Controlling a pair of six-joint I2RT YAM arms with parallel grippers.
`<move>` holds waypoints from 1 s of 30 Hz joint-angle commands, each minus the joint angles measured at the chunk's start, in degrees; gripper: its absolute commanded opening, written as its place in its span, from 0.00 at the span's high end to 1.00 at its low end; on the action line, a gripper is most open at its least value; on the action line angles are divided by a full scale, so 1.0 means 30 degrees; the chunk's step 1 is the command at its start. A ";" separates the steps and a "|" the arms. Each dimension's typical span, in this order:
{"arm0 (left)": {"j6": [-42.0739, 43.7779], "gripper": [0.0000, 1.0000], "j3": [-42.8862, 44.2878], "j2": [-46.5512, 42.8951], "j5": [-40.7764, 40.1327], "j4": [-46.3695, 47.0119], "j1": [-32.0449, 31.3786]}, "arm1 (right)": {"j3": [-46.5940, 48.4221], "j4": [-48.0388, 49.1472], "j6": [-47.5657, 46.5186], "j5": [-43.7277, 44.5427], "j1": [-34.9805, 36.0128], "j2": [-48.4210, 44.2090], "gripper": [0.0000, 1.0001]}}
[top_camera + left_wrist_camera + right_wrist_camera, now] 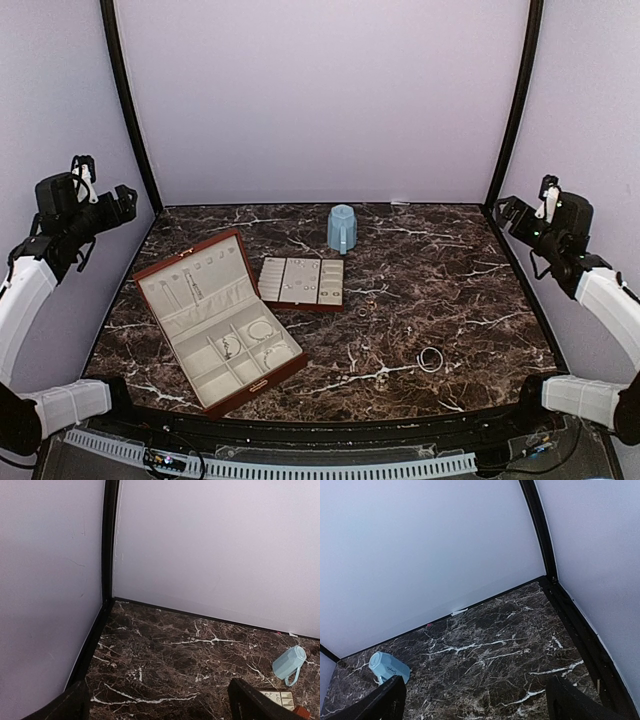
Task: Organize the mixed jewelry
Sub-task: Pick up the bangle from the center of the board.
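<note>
Starting with the overhead view. Finding the left pincer (122,203) high at the left edge, raised off the tabletop (440,290), fingers spread apart, clamped on nothing. Same story at the right edge for the right pincer (504,212): spread wide, empty, well away from everything.

Spotting an open reddish-brown box (258,386) lower left of centre, with a bracelet (261,328) and short chains (230,346) in its cream compartments and tiny pieces (188,283) along the lid lining. Just beside its upper right corner, noting a cream slotted tray (272,278) carrying studs and rings (328,291). Further up the frame, near the back wall, picking out a pale blue mug (342,228), upright.

Loose on the marble: a small ring (363,312) just right of the tray, and a larger bracelet hoop (431,359) at lower right, well apart from box and tray.

Over to the left wrist view. Catching two dark fingers (65,707) at the bottom corners, far apart, only marble between. Seeing the mug at the right edge and a corner of the tray at lower right. Jewelry too small to make out here.

On to the right wrist view. Again two dark fingers (380,702) at the bottom corners, spread, gripping nothing. Mug at lower left, just above the left-hand finger.
</note>
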 commanded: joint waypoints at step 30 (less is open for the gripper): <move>0.1605 0.01 0.0016 -0.0269 0.1956 0.0121 0.0132 | 0.2893 -0.6255 0.2696 0.2950 1.3866 0.7528 0.41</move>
